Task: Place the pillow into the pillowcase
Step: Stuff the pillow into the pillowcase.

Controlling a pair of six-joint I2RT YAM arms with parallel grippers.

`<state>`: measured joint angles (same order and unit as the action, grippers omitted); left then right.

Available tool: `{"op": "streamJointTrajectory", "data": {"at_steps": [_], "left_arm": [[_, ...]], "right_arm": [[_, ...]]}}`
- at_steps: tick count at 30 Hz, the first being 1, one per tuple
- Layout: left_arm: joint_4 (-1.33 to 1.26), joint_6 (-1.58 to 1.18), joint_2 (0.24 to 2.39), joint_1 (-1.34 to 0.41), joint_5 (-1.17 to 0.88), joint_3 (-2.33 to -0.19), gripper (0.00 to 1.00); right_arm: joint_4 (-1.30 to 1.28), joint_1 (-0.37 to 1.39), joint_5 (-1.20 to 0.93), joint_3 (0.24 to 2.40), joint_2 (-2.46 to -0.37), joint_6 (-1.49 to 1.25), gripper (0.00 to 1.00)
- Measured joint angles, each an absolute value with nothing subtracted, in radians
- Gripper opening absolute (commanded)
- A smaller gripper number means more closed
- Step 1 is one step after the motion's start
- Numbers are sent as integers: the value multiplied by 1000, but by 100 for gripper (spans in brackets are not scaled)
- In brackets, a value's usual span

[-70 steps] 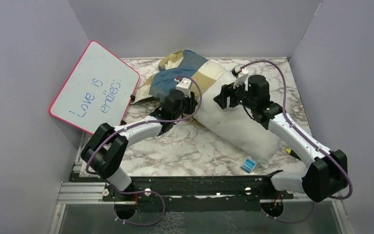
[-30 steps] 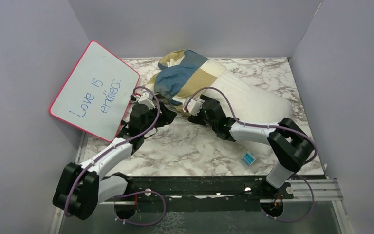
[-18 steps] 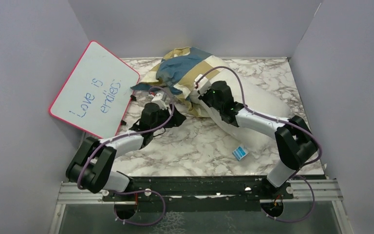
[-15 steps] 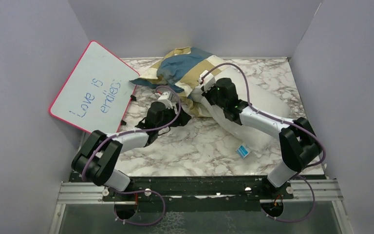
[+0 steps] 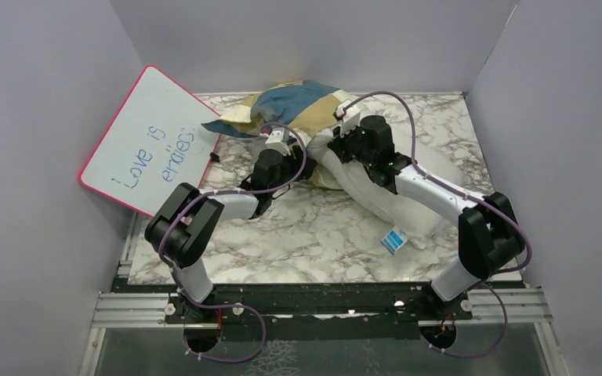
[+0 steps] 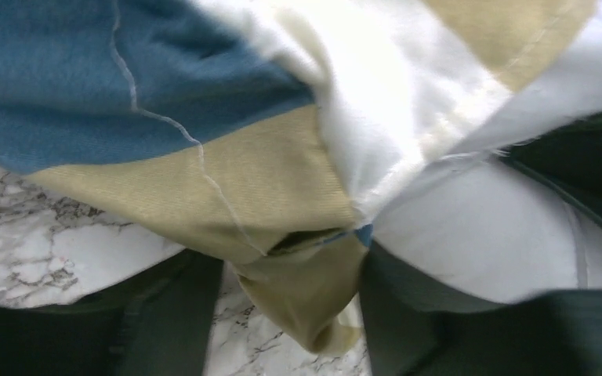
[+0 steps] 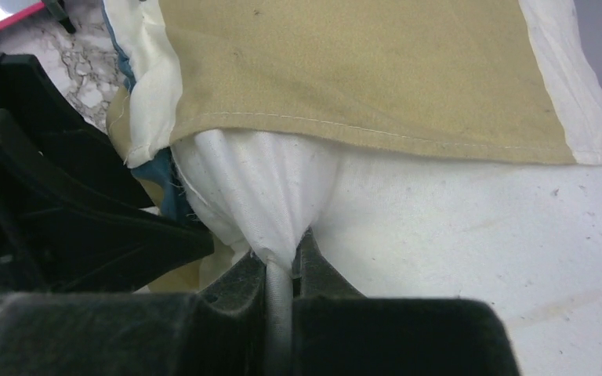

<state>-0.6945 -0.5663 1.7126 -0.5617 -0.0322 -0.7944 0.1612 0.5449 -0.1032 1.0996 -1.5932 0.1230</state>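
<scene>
The white pillow (image 5: 372,202) lies slanted across the marble table, with its blue tag (image 5: 394,240) at the near end. Its far end sits under the blue, tan and cream pillowcase (image 5: 294,106). My right gripper (image 5: 331,150) is shut on a pinch of white pillow fabric (image 7: 259,188) just below the tan hem of the pillowcase (image 7: 345,70). My left gripper (image 5: 302,160) is open at the pillowcase mouth. In the left wrist view a tan fold of pillowcase (image 6: 306,298) hangs between its wide-apart fingers (image 6: 165,313), and the pillow (image 6: 470,235) bulges at the right.
A pink-rimmed whiteboard (image 5: 150,141) leans against the left wall. Grey walls close the table (image 5: 313,235) at the back and both sides. The two grippers are close together at the pillowcase opening.
The right gripper has shut on the pillow and carried it toward the back. The left gripper is back at the pillowcase mouth. The blue tag has shifted slightly toward the back.
</scene>
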Motion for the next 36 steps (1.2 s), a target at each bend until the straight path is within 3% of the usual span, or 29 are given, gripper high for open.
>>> {"op": "streamJointTrajectory", "data": {"at_steps": [3, 6, 17, 30, 36], "left_arm": [[-698, -579, 1733, -573, -1, -795, 18], [-702, -582, 1728, -599, 28, -793, 0], [-701, -537, 1616, -770, 216, -721, 0], [-836, -559, 1740, -855, 263, -684, 0], [-859, -564, 1740, -855, 260, -671, 0]], "right_arm": [[164, 541, -112, 1100, -1593, 86, 0], [188, 541, -114, 1096, -1595, 44, 0], [408, 540, -108, 1090, -1702, -134, 0], [694, 542, -93, 926, -1732, -254, 0], [786, 542, -131, 845, -1727, -235, 8]]}}
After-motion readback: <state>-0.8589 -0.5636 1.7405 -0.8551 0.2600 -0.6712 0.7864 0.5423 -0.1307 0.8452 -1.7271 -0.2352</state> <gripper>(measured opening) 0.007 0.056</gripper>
